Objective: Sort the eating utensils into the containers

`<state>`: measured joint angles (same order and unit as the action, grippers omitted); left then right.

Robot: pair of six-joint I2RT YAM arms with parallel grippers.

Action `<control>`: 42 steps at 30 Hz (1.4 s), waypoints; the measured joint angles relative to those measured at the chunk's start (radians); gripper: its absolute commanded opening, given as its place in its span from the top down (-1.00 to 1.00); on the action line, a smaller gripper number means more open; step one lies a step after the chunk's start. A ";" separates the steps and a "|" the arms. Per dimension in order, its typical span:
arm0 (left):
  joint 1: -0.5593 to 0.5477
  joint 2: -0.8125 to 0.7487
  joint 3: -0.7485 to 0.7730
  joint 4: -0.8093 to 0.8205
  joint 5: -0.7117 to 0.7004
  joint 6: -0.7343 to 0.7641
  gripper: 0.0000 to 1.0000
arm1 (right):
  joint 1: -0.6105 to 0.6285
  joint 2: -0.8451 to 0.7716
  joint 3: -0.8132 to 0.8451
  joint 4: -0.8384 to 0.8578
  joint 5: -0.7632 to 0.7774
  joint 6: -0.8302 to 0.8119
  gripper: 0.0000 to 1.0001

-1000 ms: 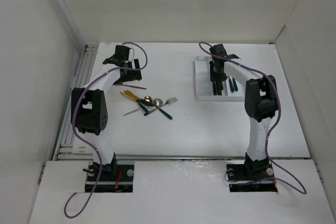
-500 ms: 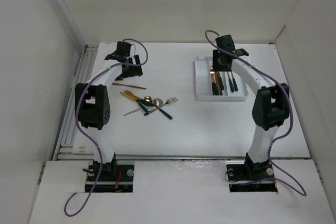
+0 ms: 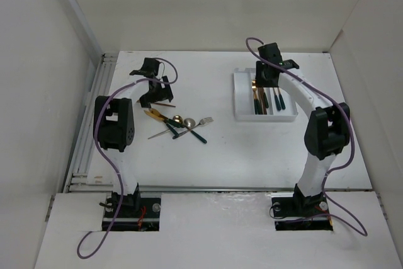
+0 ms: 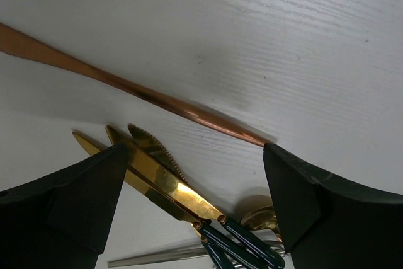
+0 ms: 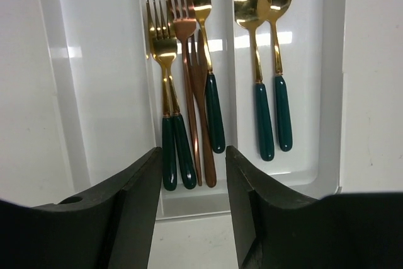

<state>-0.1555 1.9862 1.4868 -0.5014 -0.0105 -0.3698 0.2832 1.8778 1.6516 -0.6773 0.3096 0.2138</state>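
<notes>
The white three-compartment tray (image 3: 241,97) sits at the back right. In the right wrist view its left compartment (image 5: 101,92) is bare, the middle holds several forks (image 5: 189,80), and the right holds two gold spoons (image 5: 264,61) with green handles. My right gripper (image 5: 192,212) hangs open and empty above the tray's near end (image 3: 267,75). My left gripper (image 3: 153,94) is open and empty, low over a loose copper utensil (image 4: 145,96). Three gold knives (image 4: 160,177) lie between its fingers (image 4: 69,206). The loose pile (image 3: 177,124) includes a silver fork (image 3: 203,121).
A ribbed metal rail (image 3: 88,124) runs along the table's left edge. White walls close in the left, back and right sides. A gold spoon bowl (image 4: 259,215) and a thin silver utensil (image 4: 157,256) lie at the near edge of the left wrist view.
My right gripper rose out of the tray's middle compartment, leaving the forks there. My left gripper moved nearer and lower, over the copper utensil and the knives.
</notes>
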 measured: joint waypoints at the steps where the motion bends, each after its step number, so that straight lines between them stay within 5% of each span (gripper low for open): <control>1: 0.000 0.005 0.003 -0.002 -0.001 -0.001 -0.72 | 0.000 -0.002 -0.007 -0.003 0.004 0.000 0.00; 31: 0.000 0.143 0.136 -0.005 -0.036 0.027 -0.72 | 0.000 -0.092 -0.146 -0.014 0.065 0.011 0.02; 42: 0.002 0.145 0.132 0.000 -0.043 0.042 -0.10 | 0.000 -0.093 -0.147 -0.020 0.065 0.015 0.02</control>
<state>-0.1532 2.1315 1.6192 -0.5011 -0.0536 -0.3283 0.2832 1.7844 1.5047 -0.6975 0.3748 0.2291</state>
